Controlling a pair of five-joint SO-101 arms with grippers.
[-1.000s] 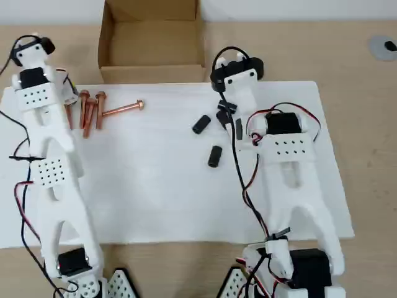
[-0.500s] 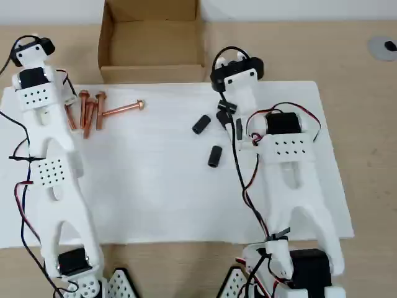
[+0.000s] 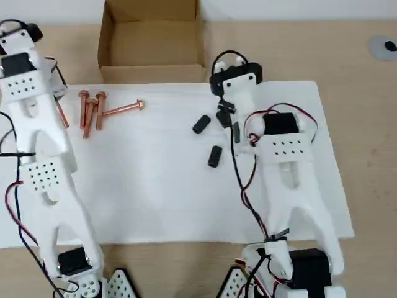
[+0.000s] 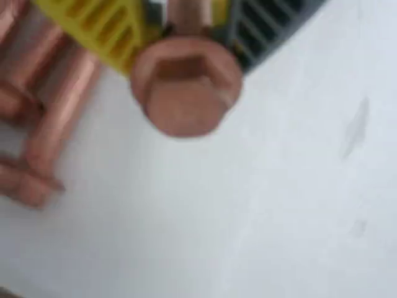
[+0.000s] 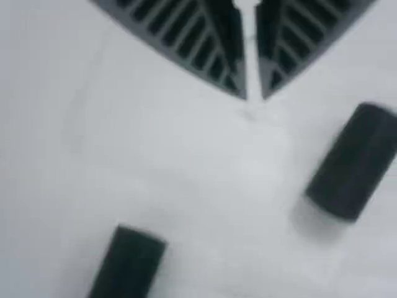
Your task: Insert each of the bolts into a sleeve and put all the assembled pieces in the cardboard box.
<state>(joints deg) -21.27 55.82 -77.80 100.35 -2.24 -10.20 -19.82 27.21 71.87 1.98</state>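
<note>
My left gripper [image 4: 189, 25] is shut on a copper bolt [image 4: 186, 87], its hex head facing the camera, held a little above the white mat. In the high view this bolt [image 3: 62, 115] sticks out under the left gripper [image 3: 57, 107] at the mat's far left. Several loose bolts [image 3: 92, 112] lie just right of it, one longer bolt [image 3: 121, 110] pointing right. My right gripper [image 5: 248, 87] is shut on nothing, hovering over the mat between two black sleeves [image 5: 350, 161] [image 5: 127, 264]. Black sleeves [image 3: 201, 124] [image 3: 215, 156] lie left of the right gripper [image 3: 224, 117].
The open cardboard box [image 3: 152, 62] stands at the far edge of the white mat [image 3: 155, 198], between the two arms, nothing visible inside. A wide bare stretch of mat lies between the bolts and the sleeves. Bare wooden table [image 3: 360, 93] spreads to the right.
The left arm has moved left and toward the far side, carrying one bolt away from the pile. The right arm has stayed put.
</note>
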